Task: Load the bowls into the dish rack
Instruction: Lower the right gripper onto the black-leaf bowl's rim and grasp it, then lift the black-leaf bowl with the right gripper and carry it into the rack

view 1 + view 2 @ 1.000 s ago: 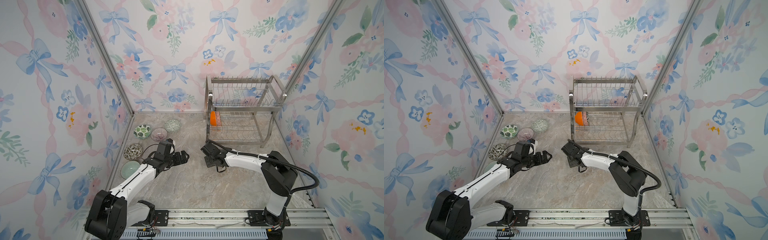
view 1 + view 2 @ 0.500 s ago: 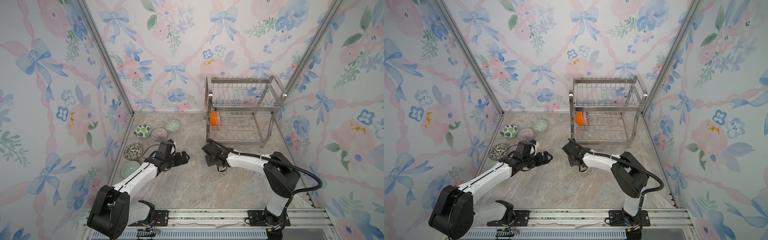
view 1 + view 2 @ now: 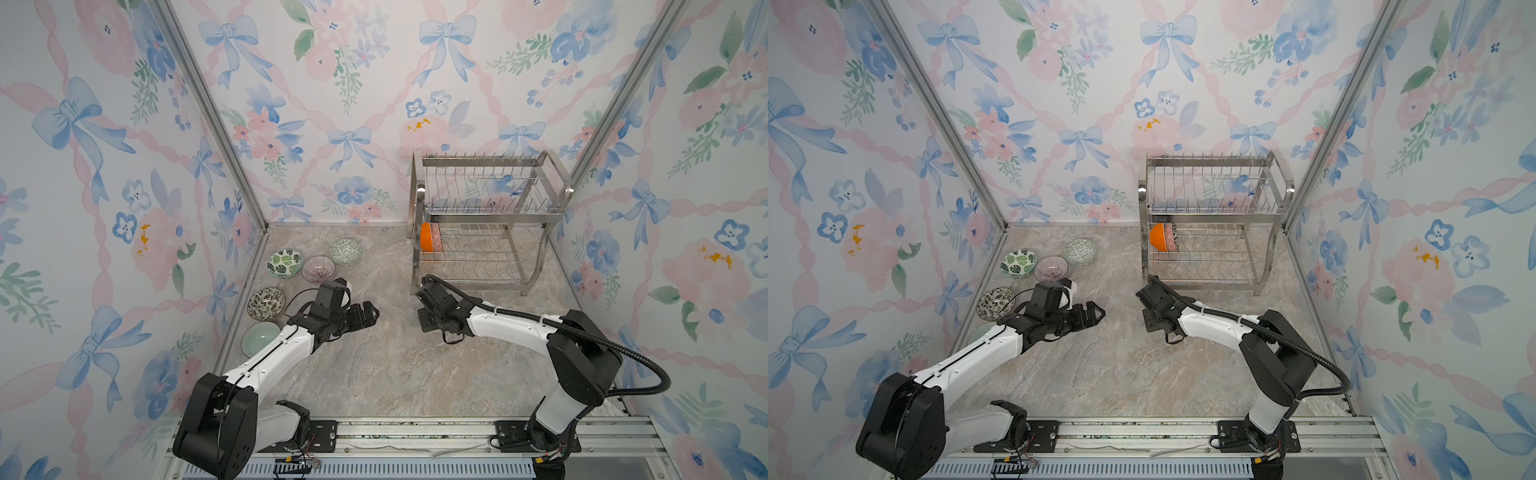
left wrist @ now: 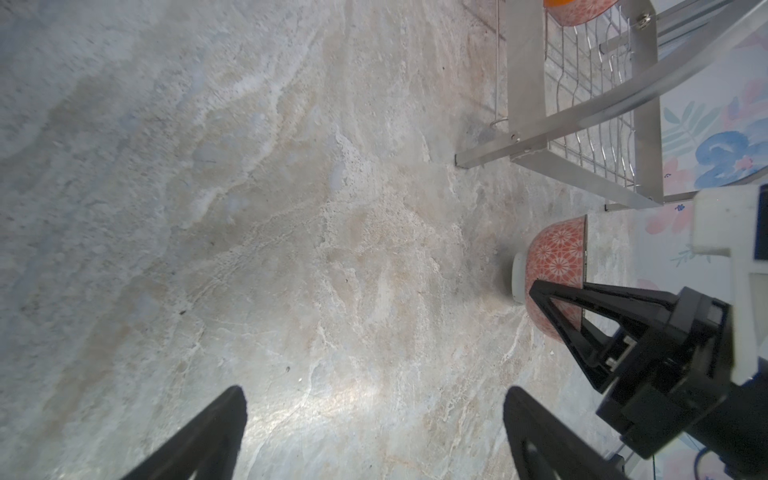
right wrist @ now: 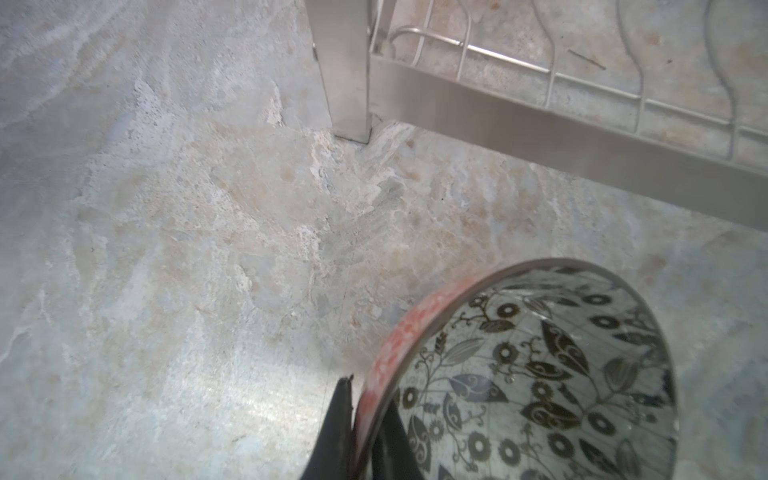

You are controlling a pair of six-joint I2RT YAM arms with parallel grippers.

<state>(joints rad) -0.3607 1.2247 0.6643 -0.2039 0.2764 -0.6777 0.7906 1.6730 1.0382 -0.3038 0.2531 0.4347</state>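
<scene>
- Right jaws are pressed onto the wall of the coral bowl (image 5: 540, 374), which is coral-patterned outside with dark leaves inside. One finger (image 5: 338, 415) sits outside the rim, its mate inside.
- In the left wrist view the coral bowl (image 4: 557, 257) sits upright, mouth up and white foot down. It is just in front of the dish rack (image 3: 490, 216), by its near left leg.
- Key relation: the rack's lower tier lies beyond and above the jaws. The orange bowl (image 3: 426, 237) already stands there on edge at the left end.
- My judgement: the coral bowl needs tipping onto its edge and sliding into a slot beside the orange bowl.
- The right arm (image 3: 498, 324) is nearer the rack and already has the load.
- Left jaws are spread wide with nothing between them, over bare worktop (image 3: 374, 374), well apart from the rack.
- Waiting on the left side of the worktop: green-leaf bowl (image 3: 284, 262), purple-lined bowl (image 3: 318, 268), green geometric bowl (image 3: 345, 251), dark-leaf bowl (image 3: 266, 303) and pale green bowl (image 3: 257, 338).
- Hidden: in both top views the right wrist covers the coral bowl entirely.
- I cannot tell whether its foot touches the worktop or hangs just clear of it.
- A second patterned bowl (image 3: 1170, 237) behind the orange one is mostly covered.
- The left arm (image 3: 270, 361) cuts off part of the pale green bowl.
</scene>
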